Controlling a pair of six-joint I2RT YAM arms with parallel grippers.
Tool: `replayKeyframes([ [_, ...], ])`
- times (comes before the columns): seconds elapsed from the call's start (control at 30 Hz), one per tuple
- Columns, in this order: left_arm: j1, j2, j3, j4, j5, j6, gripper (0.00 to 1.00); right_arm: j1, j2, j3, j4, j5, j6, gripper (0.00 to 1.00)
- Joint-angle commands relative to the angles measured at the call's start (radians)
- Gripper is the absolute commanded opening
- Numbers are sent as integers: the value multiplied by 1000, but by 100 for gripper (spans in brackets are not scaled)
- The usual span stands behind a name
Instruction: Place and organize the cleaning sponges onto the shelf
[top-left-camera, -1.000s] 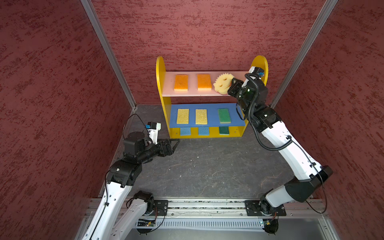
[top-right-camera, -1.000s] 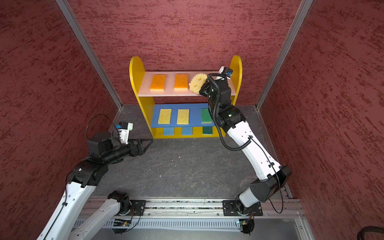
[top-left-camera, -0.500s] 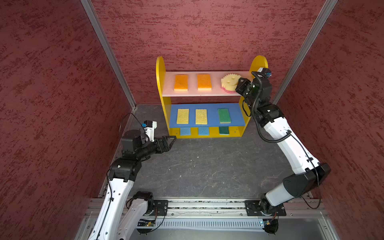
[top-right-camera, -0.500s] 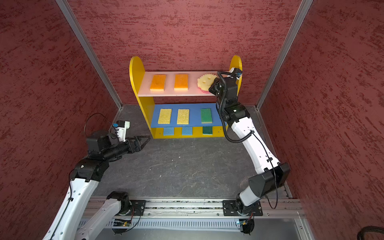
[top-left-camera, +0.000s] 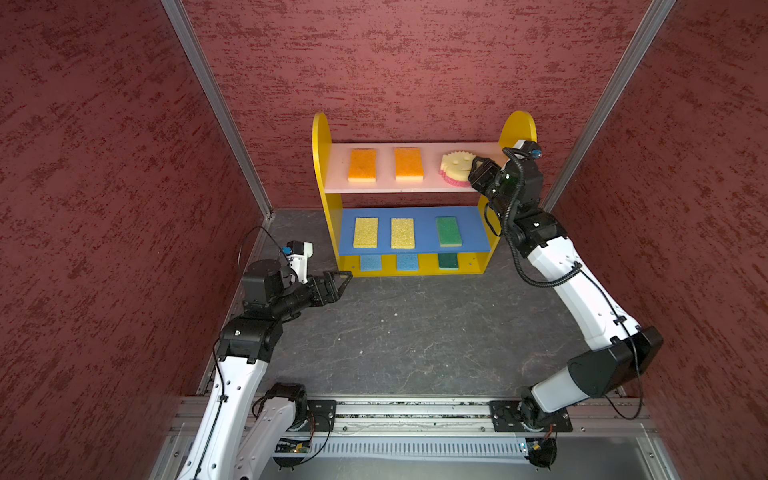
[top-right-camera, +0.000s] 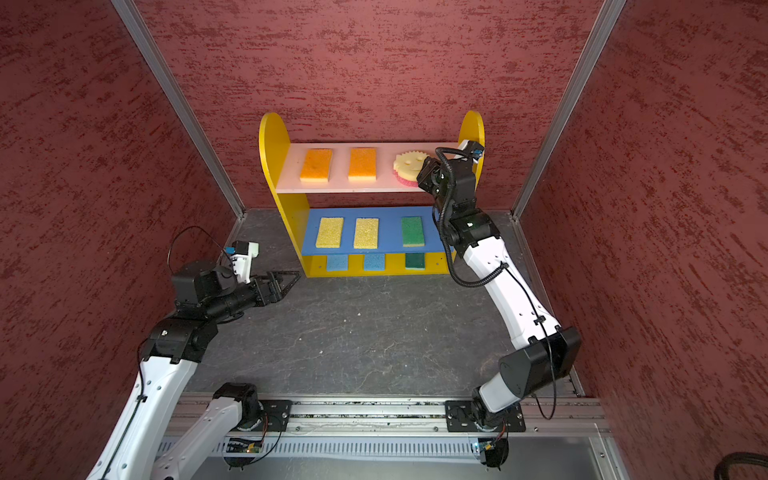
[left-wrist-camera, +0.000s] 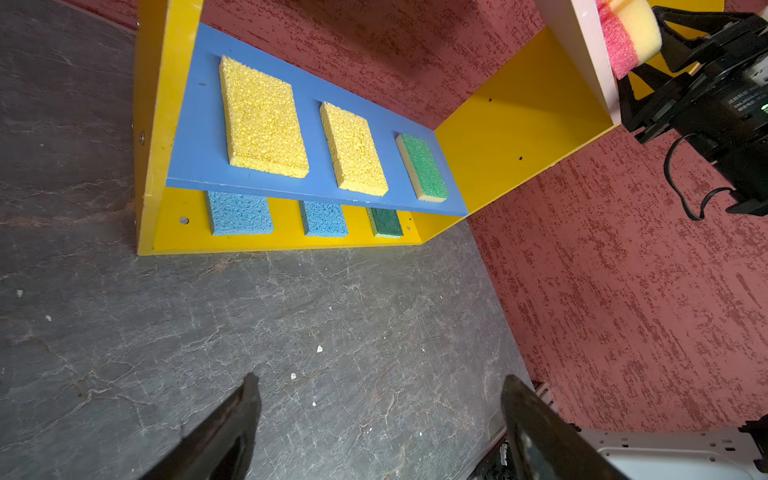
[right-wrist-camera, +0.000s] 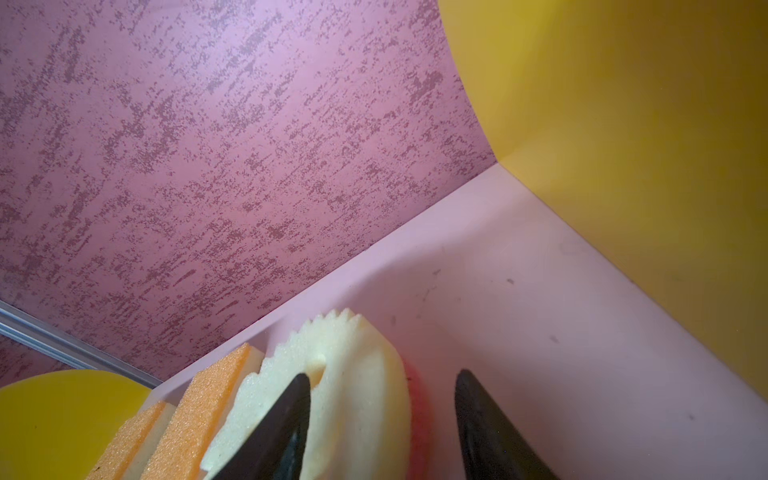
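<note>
Yellow foam over pink: the round smiley sponge lies on the pink top board of the shelf, at the shelf's right end, just beside an orange sponge. The right arm rises from the rail with its elbow bent, the forearm climbs in front of the shelf's right end, and the wrist is level with the top board. The right gripper has its claw parted around the smiley sponge. One finger crosses the yellow face; the other stands off the pink side with bare board between, so nothing is clamped. The left arm is folded low before the shelf's left end, forearm roughly level. The left gripper is aimed at the shelf's base, claw spread wide and empty over the grey floor. On the shelf's blue middle board sit a yellow sponge, a second yellow sponge and a green sponge
</note>
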Motion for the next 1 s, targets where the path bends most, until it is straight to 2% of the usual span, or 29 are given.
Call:
replayKeyframes([
  [0.0, 8, -9, 22, 8, 5, -17, 90, -10, -47, -38, 3, -22, 0, 60],
  [0.33, 8, -35, 52, -4, -9, -60, 90, -11, -146, -72, -12, -81, -9, 61],
  [0.73, 8, -48, 115, -9, 5, -120, 89, -11, -231, -166, -4, -133, 48, 62],
  [0.8, 8, -34, 142, -16, 14, -121, 89, -12, -247, -186, 7, -152, 51, 54],
  [0.9, 7, -22, 153, -5, 15, -131, 89, -11, -241, -176, -20, -192, 34, 23],
  [0.97, 7, -21, 149, 7, 17, -155, 88, -11, -226, -164, -43, -205, 25, 10],
])
